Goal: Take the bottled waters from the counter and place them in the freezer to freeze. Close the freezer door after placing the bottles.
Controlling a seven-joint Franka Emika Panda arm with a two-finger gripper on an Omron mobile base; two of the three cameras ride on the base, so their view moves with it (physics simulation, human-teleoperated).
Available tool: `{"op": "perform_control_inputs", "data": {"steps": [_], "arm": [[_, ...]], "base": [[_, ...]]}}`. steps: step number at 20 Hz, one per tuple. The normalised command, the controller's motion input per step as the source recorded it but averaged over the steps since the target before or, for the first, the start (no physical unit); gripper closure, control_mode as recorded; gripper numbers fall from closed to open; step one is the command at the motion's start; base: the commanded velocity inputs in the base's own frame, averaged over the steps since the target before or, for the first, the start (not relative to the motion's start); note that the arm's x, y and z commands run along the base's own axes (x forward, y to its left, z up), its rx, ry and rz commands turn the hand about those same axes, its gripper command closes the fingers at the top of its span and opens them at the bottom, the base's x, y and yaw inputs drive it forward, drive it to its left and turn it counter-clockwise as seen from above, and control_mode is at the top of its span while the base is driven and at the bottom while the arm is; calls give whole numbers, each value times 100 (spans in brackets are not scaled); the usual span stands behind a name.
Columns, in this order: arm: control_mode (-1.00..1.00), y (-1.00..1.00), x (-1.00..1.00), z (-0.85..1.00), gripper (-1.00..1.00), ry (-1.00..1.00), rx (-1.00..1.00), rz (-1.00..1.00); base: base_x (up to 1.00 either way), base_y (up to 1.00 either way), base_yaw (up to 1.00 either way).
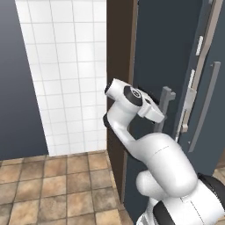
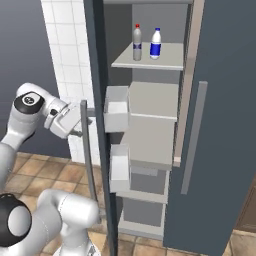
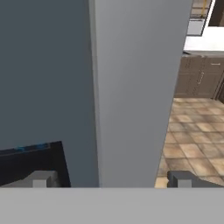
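Both bottles (image 2: 146, 43) stood on the freezer's (image 2: 150, 125) top shelf. Gripper (image 3: 109, 179) was spread, straddling the door handle (image 2: 85, 145), grasping nothing. Best pushed steadily until the door (image 1: 162, 66) seals.

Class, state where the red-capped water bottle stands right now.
In the right base view, the red-capped water bottle stands upright on the freezer's top shelf, just left of the blue-capped bottle.

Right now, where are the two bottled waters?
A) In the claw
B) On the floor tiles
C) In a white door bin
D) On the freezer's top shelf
D: the red-capped bottle and the blue-capped bottle stand upright side by side on the freezer's top shelf.
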Motion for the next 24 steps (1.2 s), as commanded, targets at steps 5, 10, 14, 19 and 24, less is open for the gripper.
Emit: {"op": "perform_control_inputs", "data": {"steps": [5,10,14,19,24], "arm": [[-100,-68,3,1,-100,7,11,12],[-100,-70,15,0,-100,9,12,9],[-100,-37,17,6,-100,9,8,10],[-100,-22,2,11,-100,3,6,20],[-100,-37,0,21,-100,0,17,30]], "base": [[0,0,0],[0,0,0],[0,0,0],[0,0,0],[0,0,0]]}}
